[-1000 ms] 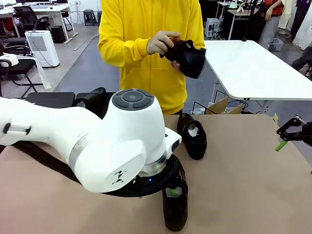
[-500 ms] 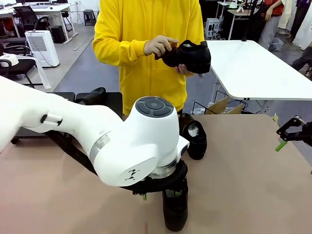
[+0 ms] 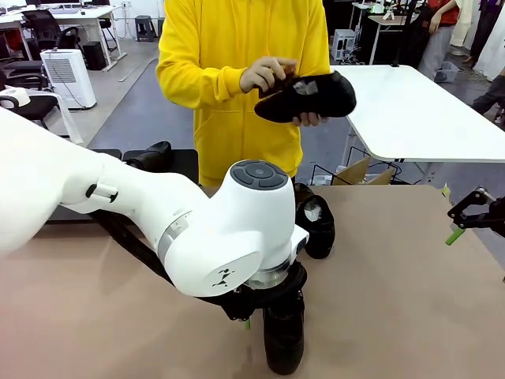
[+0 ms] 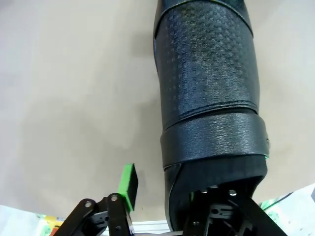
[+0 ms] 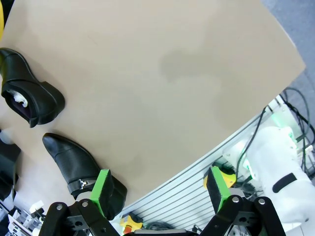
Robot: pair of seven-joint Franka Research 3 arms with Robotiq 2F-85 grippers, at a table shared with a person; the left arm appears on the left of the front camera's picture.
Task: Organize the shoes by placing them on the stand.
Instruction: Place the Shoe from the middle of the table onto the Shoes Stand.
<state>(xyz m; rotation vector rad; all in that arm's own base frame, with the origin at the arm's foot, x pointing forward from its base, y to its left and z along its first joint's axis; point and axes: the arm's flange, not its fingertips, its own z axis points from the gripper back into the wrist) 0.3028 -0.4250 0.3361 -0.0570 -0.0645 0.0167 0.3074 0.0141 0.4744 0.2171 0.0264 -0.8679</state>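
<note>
on the tan tabletop (image 3: 410, 276), a black shoe (image 3: 319, 237); beyond, a white table (image 3: 410, 110)

A person (image 3: 237, 47) in yellow holds one shoe (image 3: 309, 96). The big white left arm (image 3: 197, 229) hangs over another shoe (image 3: 284, 343) on the table (image 3: 394, 300)

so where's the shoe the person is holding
Front view, top centre: the shoe is held in the person's hands at chest height, above the table's far edge.
</note>
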